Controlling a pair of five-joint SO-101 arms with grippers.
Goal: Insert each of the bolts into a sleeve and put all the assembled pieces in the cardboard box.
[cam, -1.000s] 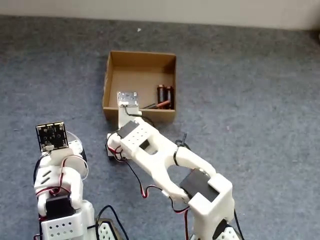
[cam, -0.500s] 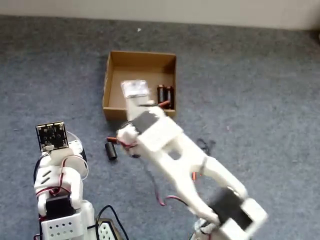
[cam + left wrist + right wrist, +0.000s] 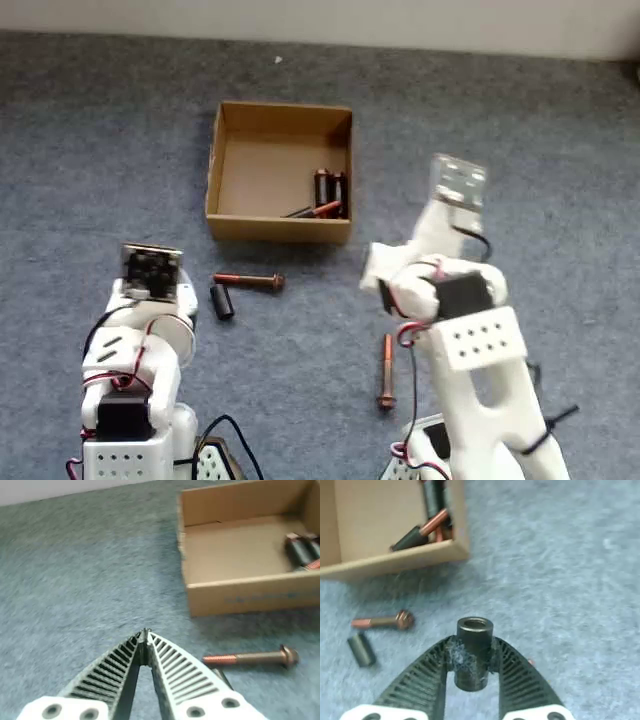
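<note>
My right gripper (image 3: 473, 647) is shut on a black sleeve (image 3: 475, 627), held upright above the carpet, to the right of the cardboard box (image 3: 278, 228). Inside the box (image 3: 395, 560), in its right part, lie assembled bolt-and-sleeve pieces (image 3: 328, 192). In front of the box, a copper bolt (image 3: 248, 281) lies on the carpet with a loose black sleeve (image 3: 221, 300) beside it. Another bolt (image 3: 386, 372) lies by the right arm (image 3: 440, 290). My left gripper (image 3: 145, 634) is shut and empty, hovering near the first bolt (image 3: 250, 657).
Grey carpet covers the whole work area, and a pale wall strip runs along the far edge. The left arm (image 3: 135, 350) stands at the near left. Open carpet lies left of the box and at the far right.
The right arm swung from the box's front wall out to the right, uncovering a bolt and a sleeve on the carpet. The left arm shifted right toward them.
</note>
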